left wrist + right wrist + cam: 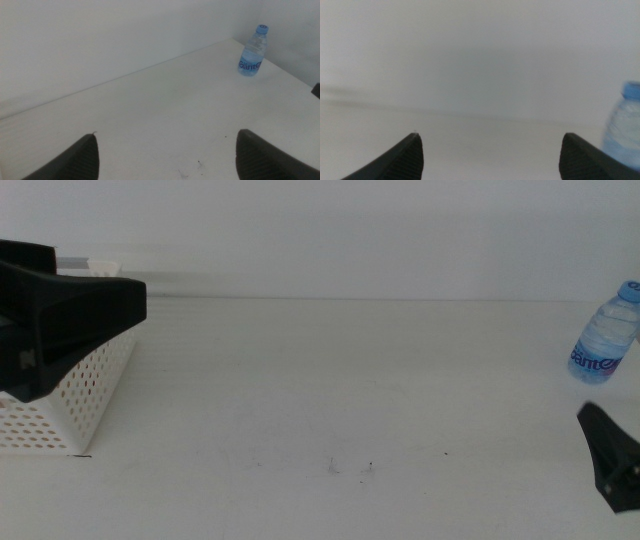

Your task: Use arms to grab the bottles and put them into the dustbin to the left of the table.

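A small clear water bottle (605,335) with blue cap and label stands upright at the far right of the white table (350,380). It also shows in the left wrist view (252,52) and, blurred, at the edge of the right wrist view (625,132). My left gripper (100,305) hangs in front of the white perforated dustbin (75,405) at the left; its jaws are open and empty (167,134). My right gripper (610,460) sits low at the right, in front of the bottle and apart from it, open and empty (490,135). The yellow-juice bottle and the red can are out of view.
A few small dark specks (350,468) mark the tabletop near the front middle. A plain white wall (350,230) stands behind the table's far edge.
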`<action>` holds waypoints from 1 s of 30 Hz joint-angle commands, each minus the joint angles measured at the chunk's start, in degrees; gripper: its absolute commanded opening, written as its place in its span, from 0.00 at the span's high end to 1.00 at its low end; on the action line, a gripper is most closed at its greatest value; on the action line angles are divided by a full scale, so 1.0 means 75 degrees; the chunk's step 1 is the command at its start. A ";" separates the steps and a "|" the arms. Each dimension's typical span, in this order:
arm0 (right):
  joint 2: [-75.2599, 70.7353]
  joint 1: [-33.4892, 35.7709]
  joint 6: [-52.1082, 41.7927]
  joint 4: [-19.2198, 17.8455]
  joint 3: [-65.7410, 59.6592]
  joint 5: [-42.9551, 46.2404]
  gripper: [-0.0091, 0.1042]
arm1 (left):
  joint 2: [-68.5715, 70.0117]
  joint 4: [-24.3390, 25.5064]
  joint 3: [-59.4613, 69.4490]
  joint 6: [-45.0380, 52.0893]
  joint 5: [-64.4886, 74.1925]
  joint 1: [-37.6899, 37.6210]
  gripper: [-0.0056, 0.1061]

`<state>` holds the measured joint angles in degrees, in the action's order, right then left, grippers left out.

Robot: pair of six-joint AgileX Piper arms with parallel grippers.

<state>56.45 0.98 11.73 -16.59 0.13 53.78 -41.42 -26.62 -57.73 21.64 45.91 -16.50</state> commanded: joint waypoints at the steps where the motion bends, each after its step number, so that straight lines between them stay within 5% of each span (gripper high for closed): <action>1: 0.0749 -0.0054 0.0095 0.0033 -0.0018 0.1661 0.12 | 0.0013 0.0001 -0.0005 -0.0076 -0.0107 -0.0012 0.11; 7: 0.1665 -0.0054 0.0116 0.0132 -0.0018 0.2158 0.12 | 0.0013 0.0001 -0.0005 -0.0076 -0.0107 -0.0012 0.11; 9: 0.1677 -0.0054 0.0288 0.0502 0.0052 0.2158 0.12 | 0.0013 0.0001 -0.0005 -0.0076 -0.0107 -0.0012 0.11; 14: 0.1717 -0.0054 -0.1011 0.3086 0.0551 0.0388 0.12 | 0.0013 0.0001 -0.0005 -0.0076 -0.0107 -0.0012 0.11; 17: 0.2140 -0.0054 -0.1324 0.3954 0.0711 0.0394 0.12 | 0.0013 0.0001 -0.0005 -0.0076 -0.0107 -0.0012 0.11; 30: 0.6451 -0.0054 -0.2318 0.4478 0.2612 0.1402 0.12 | 0.0013 0.0001 -0.0005 -0.0076 -0.0107 -0.0012 0.11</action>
<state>101.93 0.85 -4.22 16.58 17.70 62.49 -41.42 -26.62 -57.73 21.64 45.91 -16.50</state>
